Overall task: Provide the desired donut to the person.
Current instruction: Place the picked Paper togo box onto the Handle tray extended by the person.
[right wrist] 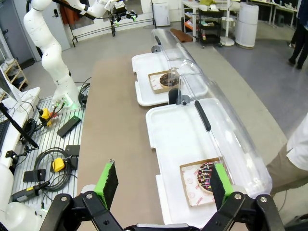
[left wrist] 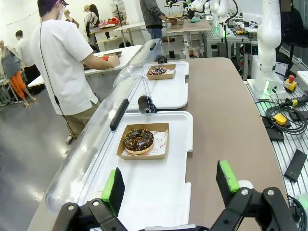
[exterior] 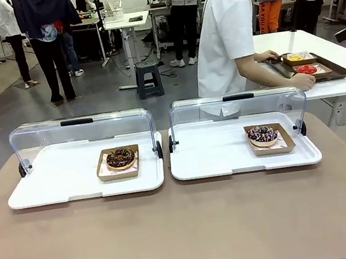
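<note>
From the front camera I saw two white trays side by side on the brown table [exterior: 187,230], each with its clear domed lid [exterior: 82,132] swung back toward the far edge. The chocolate donut with nut crumbs [exterior: 120,157] sat in its cardboard tray on my left; the sprinkled chocolate donut [exterior: 262,134] sat in another on my right. Beyond them the person [exterior: 225,38] in the white shirt was turned away, both hands at a dark tray of food [exterior: 319,69] on a white side table.

My left gripper [left wrist: 168,185] hung wide open, holding nothing, above the near end of the left tray [left wrist: 154,192], with the nut-crumb donut [left wrist: 138,140] ahead of its fingers. My right gripper [right wrist: 161,185] was equally spread and empty, over the table edge of the right tray [right wrist: 178,139], the sprinkled donut [right wrist: 208,176] just beside its right finger.

The near half of the table lay bare, with broad room in front of both trays. The wrist views alone showed the cables and boxes along the metal rack beside the table.

The person's head was cut off at the top of the front view, and the lids' curved plastic blurred what lay behind them.
</note>
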`<state>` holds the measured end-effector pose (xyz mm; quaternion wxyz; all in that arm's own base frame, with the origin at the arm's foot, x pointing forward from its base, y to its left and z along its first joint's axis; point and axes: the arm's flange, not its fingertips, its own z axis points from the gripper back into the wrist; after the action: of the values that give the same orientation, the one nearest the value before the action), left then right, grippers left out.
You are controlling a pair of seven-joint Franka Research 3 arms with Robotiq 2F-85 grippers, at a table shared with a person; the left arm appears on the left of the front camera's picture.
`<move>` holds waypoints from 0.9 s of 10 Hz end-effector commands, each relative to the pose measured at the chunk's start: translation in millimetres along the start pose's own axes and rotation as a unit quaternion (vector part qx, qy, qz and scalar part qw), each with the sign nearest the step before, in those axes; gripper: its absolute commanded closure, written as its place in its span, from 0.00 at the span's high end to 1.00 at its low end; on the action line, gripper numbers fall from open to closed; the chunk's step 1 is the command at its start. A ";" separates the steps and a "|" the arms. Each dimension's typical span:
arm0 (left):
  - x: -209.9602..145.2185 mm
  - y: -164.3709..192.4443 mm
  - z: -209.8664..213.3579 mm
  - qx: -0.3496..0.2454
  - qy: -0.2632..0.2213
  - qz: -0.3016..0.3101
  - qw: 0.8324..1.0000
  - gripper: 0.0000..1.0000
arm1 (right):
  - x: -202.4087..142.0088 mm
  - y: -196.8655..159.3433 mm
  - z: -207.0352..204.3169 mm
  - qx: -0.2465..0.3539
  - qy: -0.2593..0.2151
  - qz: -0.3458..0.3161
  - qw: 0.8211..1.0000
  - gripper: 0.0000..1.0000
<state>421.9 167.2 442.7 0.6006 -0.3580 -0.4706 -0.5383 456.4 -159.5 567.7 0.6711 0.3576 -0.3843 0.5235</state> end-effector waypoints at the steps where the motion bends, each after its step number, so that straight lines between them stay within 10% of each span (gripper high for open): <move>1: -0.5 -1.2 0.8 0.002 -0.001 0.000 1.000 1.00 | 0.0 0.2 -1.4 0.000 -0.006 0.002 1.000 1.00; 9: -0.5 -1.2 0.8 0.002 -0.001 0.000 1.000 1.00 | 0.0 0.2 -1.4 0.000 -0.006 0.002 1.000 1.00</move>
<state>421.8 167.4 442.7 0.6008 -0.3578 -0.4706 -0.5381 456.4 -159.4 567.7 0.6711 0.3576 -0.3843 0.5235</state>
